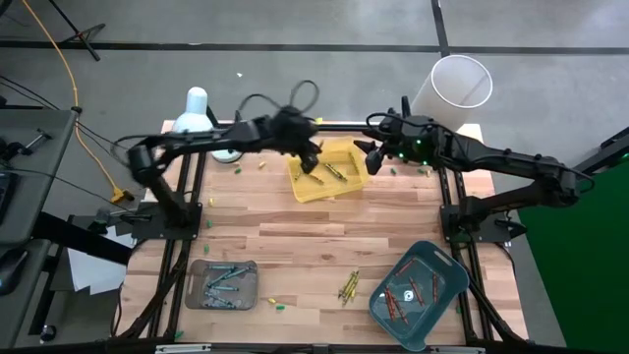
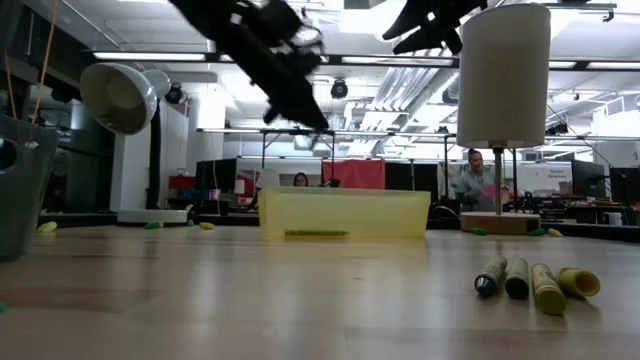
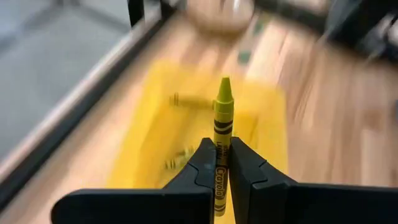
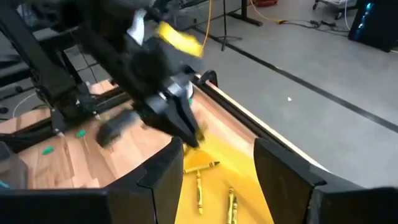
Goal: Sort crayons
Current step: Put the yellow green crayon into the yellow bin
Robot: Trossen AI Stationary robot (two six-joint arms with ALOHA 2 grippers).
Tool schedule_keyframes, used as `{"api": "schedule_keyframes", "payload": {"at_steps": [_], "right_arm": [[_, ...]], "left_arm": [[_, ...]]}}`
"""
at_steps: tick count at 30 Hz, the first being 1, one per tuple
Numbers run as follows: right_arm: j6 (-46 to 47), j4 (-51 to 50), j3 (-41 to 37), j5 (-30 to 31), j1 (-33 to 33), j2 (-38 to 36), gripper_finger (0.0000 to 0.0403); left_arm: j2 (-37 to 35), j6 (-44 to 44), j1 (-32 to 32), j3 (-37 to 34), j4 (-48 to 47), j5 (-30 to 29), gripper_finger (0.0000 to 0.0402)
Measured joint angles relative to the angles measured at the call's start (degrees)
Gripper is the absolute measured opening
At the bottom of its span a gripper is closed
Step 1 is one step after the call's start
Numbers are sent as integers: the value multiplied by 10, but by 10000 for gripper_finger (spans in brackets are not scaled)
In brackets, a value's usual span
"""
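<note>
My left gripper [image 1: 313, 157] hangs above the yellow tray [image 1: 349, 187] at the table's far middle, shut on a yellow crayon [image 3: 222, 115]. Several yellow-olive crayons [image 4: 199, 186] lie in the tray. My right gripper [image 1: 369, 155] is open and empty just beyond the tray's right side. A small bunch of yellow-olive crayons [image 1: 349, 286] lies on the table near the front; it also shows in the low view [image 2: 535, 281]. The grey tray [image 1: 223, 283] holds green and blue crayons, the teal tray [image 1: 419, 285] red-orange ones. My left gripper pinches the yellow crayon's wrapped lower half [image 3: 221, 152] between its two fingers. The crayon lies along the fingers, its pointed tip [image 3: 224, 84] sticking out past them. It is lifted clear above the yellow tray.
A white lamp [image 1: 200, 116] stands at the far left and a white cylinder [image 1: 452, 90] at the far right. Small green and yellow bits [image 1: 279, 304] lie scattered on the wood. Bare table lies between the yellow tray and the two front trays.
</note>
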Motion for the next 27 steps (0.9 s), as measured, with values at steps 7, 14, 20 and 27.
{"api": "schedule_keyframes", "payload": {"at_steps": [7, 14, 20, 27], "right_arm": [[17, -17, 0, 0, 0, 2, 188], [25, -20, 0, 0, 0, 2, 188], [36, -21, 0, 0, 0, 2, 188], [45, -21, 0, -2, 1, 2, 188]], "left_arm": [[165, -50, 8, 143, -186, 18, 1], [245, -98, 17, 169, -209, 24, 1], [268, -142, 25, 169, -183, -27, 1], [269, -170, 25, 169, -138, -53, 1]]}}
